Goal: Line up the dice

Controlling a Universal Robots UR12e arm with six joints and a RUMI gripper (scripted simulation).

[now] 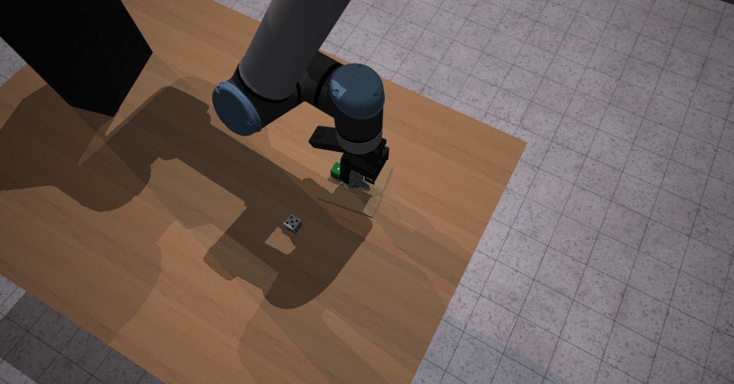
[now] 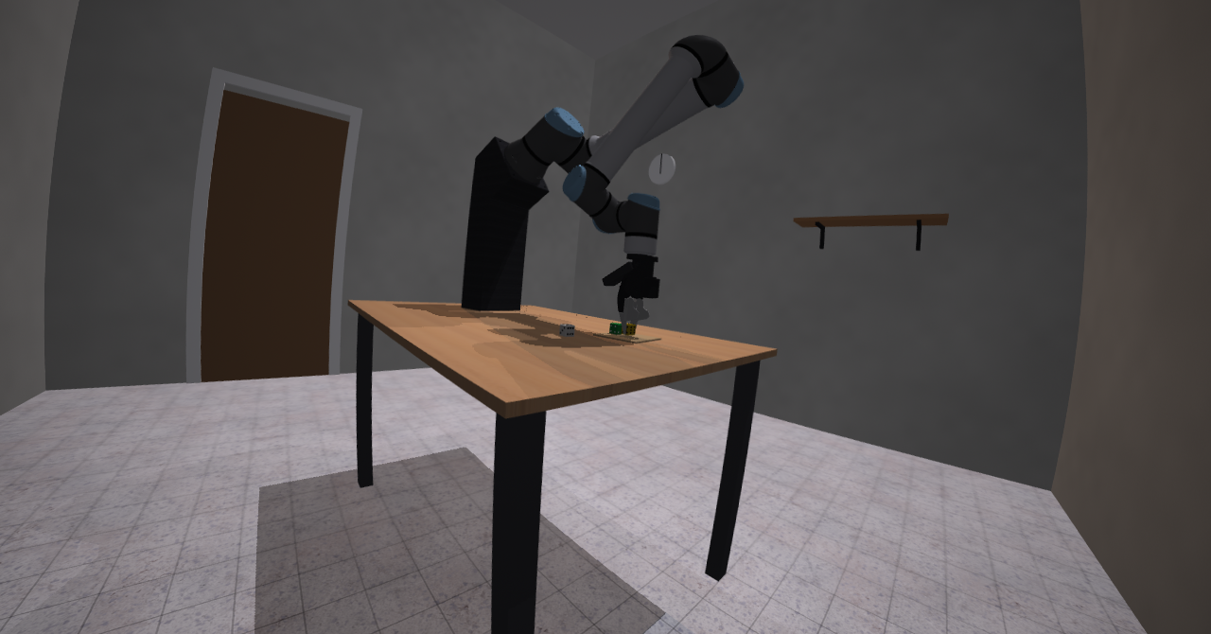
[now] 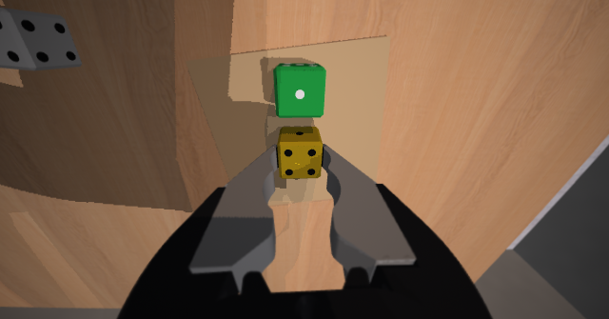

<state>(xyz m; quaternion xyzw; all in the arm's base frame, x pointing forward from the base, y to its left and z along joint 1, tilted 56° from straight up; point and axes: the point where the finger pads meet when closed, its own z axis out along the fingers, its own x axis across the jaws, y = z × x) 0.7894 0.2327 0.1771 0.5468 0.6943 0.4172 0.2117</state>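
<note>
My gripper (image 3: 299, 146) (image 1: 357, 180) (image 2: 633, 315) is shut on a yellow die (image 3: 300, 153) (image 2: 629, 326) with four pips on top. It holds the die low on the tan mat (image 3: 357, 95) (image 1: 369, 202) (image 2: 647, 339); I cannot tell whether the die touches the mat. A green die (image 3: 300, 92) (image 1: 336, 169) (image 2: 616, 326) with one pip on top sits flat on the mat just beyond the yellow one, with a small gap between them. A grey die (image 1: 292, 223) (image 3: 35, 40) (image 2: 568, 330) with five on top lies on the bare table, off the mat.
The black robot base column (image 1: 66, 32) (image 2: 495, 232) stands at the far corner of the wooden table (image 1: 128, 289) (image 2: 550, 376). The mat lies near the table's right edge (image 1: 505, 187). The arm's shadow covers the middle of the table.
</note>
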